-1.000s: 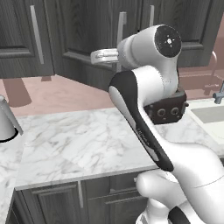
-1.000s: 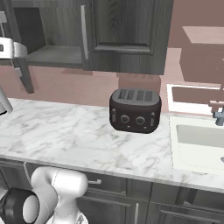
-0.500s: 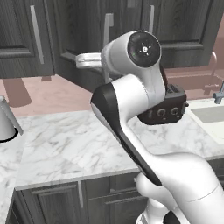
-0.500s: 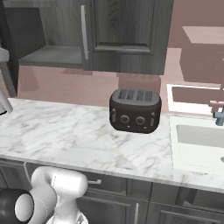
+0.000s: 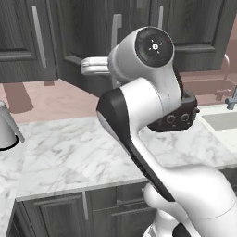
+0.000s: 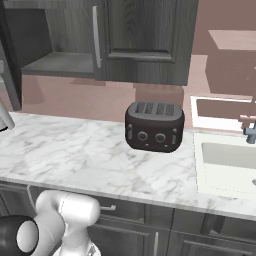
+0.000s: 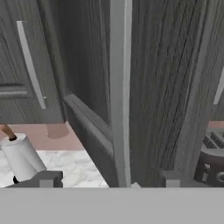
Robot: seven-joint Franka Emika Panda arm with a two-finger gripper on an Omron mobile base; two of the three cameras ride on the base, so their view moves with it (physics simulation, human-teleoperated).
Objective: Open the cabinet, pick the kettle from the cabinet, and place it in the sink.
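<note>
Dark grey wood-grain wall cabinet [image 6: 145, 40]: one door swung out, silver bar handle [image 7: 120, 92] upright between the tips. Off-white basin sink [image 6: 227, 167]: right of black toaster [image 6: 154, 126]. White paper towel roll: on marble counter [image 5: 78, 152]. Two-finger gripper [image 7: 109, 179]: spread wide, straddling the handle, no contact discernible.

You're getting flat, even rendered light, no glare or hotspots anywhere. Reflections show in the pink wall under the cabinet [image 6: 145, 40]; light comes from above/front. The toaster [image 6: 154, 126] casts no visible shadow on the marble counter [image 6: 75, 155]. Cabinet interior left of the toaster reads dim. Hand view is soft & low-res; wood grain smears close up. No edge distortion.
</note>
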